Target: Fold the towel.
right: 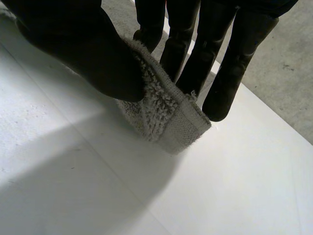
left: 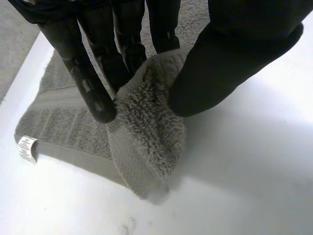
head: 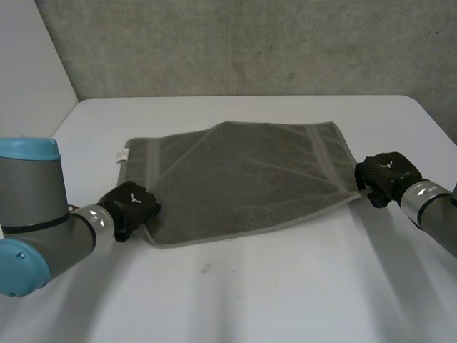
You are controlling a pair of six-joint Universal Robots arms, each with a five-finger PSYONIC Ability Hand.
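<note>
The left hand and right hand each pinch a near corner of the towel, probably to lift that edge evenly off the counter.

In the head view an upper layer of the towel lies slantwise over its left part and covers what is beneath. The left hand at the towel's near left corner and the right hand at its right corner show their backs, which hide their fingertips. Both arms leave the frame away from the towel. The print on the label at the towel's left edge is too small to read. In each wrist view the towel passes behind the fingers and is cut off.
</note>
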